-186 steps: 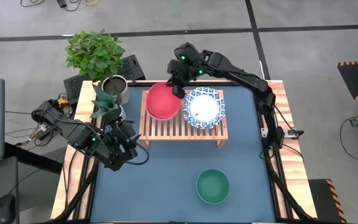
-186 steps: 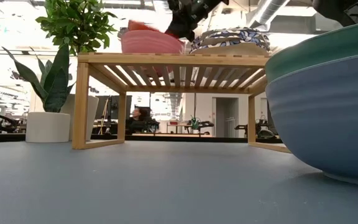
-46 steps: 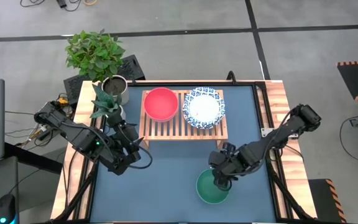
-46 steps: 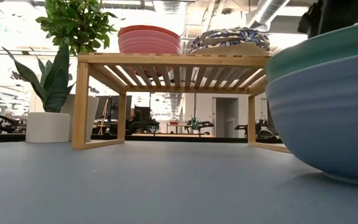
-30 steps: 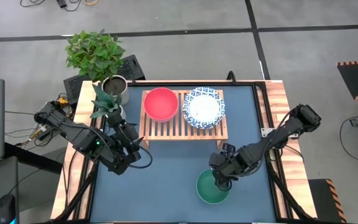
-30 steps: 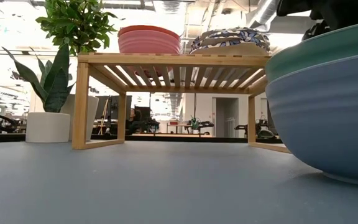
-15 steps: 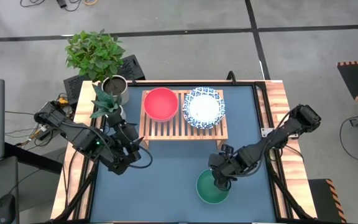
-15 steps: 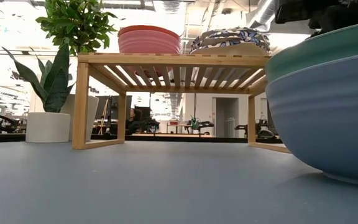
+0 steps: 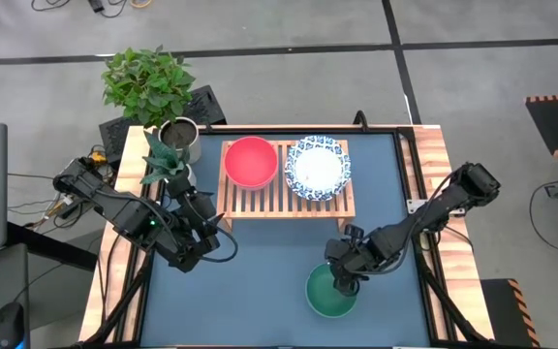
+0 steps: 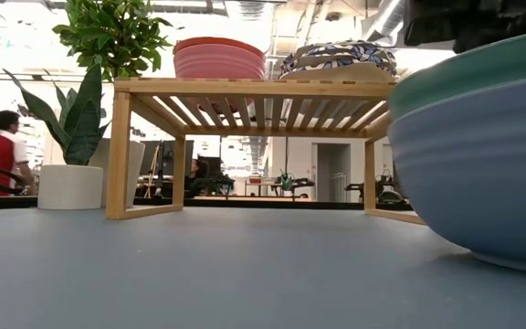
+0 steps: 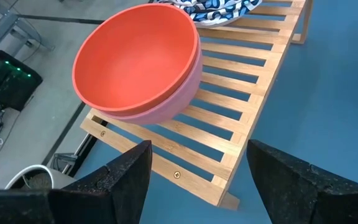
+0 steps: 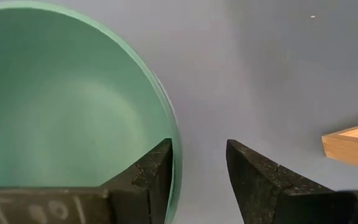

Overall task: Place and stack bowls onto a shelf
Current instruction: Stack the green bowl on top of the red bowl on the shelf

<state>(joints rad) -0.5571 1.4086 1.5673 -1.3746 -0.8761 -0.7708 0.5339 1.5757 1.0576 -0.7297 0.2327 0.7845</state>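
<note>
A green bowl [image 9: 331, 293] sits near the table's front, nested in a blue bowl [image 10: 482, 174] that rests on the tabletop. My right gripper [image 12: 199, 149] is open at the green bowl's far rim [image 12: 166, 106], one finger inside the bowl and one outside. The light-wood shelf [image 9: 289, 199] stands at the back. On its slats rest a pink-red bowl [image 9: 251, 161] on the left and a white bowl with a blue patterned rim [image 9: 319, 167] on the right. My left gripper [image 9: 213, 230] waits open near the shelf's left front leg. My right gripper comes down at the green bowl's far rim [image 12: 175, 155] slanting from above. Its inner finger [image 12: 157, 174] stands close against the inside wall, and I cannot tell whether it touches. The outer finger [image 12: 253, 180] is clear of the bowl, with bare table showing between.
A leafy plant in a metal pot [image 9: 178, 136] and a spiky plant in a white pot [image 10: 71, 183] stand at the table's far left corner. Open tabletop [image 9: 250, 281] lies left of the green bowl. A person in red [image 10: 3, 151] is in the room behind.
My right gripper has come over from the pink-red bowl and down to the green bowl's far rim. The green bowl has kept its place. A person in red has come into the room behind the table.
</note>
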